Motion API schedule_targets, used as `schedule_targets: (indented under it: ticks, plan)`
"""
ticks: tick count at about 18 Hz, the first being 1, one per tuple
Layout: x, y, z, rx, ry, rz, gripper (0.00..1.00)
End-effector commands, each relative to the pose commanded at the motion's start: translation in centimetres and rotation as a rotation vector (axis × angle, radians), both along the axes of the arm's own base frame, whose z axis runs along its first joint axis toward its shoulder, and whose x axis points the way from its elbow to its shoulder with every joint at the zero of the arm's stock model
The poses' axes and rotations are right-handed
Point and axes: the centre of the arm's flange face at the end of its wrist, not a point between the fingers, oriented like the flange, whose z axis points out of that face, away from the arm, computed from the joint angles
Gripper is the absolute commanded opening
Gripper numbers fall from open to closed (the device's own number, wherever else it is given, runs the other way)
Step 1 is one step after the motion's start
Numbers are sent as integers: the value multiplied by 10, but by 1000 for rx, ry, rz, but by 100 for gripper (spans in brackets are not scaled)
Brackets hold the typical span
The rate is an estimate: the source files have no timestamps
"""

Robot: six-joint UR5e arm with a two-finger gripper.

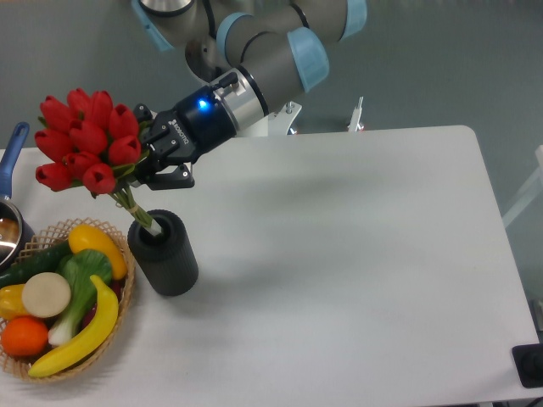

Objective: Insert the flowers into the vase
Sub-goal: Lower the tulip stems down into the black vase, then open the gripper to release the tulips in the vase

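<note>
The flowers [85,140], a bunch of red tulip buds on green stems, hang tilted to the left above the table's left side. My gripper [142,166] is shut on the bunch just below the buds, reaching in from the upper right. The stems [134,208] slant down and to the right, and their lower ends sit at the mouth of the vase [167,261]. The vase is a dark ribbed cylinder standing upright on the white table. How deep the stem ends go inside it is hidden.
A wicker basket [119,318] holding a banana, an orange and other produce touches the vase's left side. A pot with a blue handle [12,157] sits at the left edge. A small black object [529,365] lies at the bottom right corner.
</note>
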Motion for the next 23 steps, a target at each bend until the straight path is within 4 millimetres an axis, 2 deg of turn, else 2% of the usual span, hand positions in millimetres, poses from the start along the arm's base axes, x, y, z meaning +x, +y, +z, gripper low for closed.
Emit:
schedule_targets:
  ticks: [6, 12, 16, 18, 20, 23]
  plan:
    - [-2, 3, -24, -12, -2, -9, 22]
    - [5, -2, -60, -13, 14, -25, 24]
    - [4, -2, -68, -17, 9, -26, 29]
    - [2, 0, -75, -19, 9, -28, 35]
    - [0, 1, -88, -28, 39, -32, 45]
    - [-1, 0, -96, -50, 59, -31, 59]
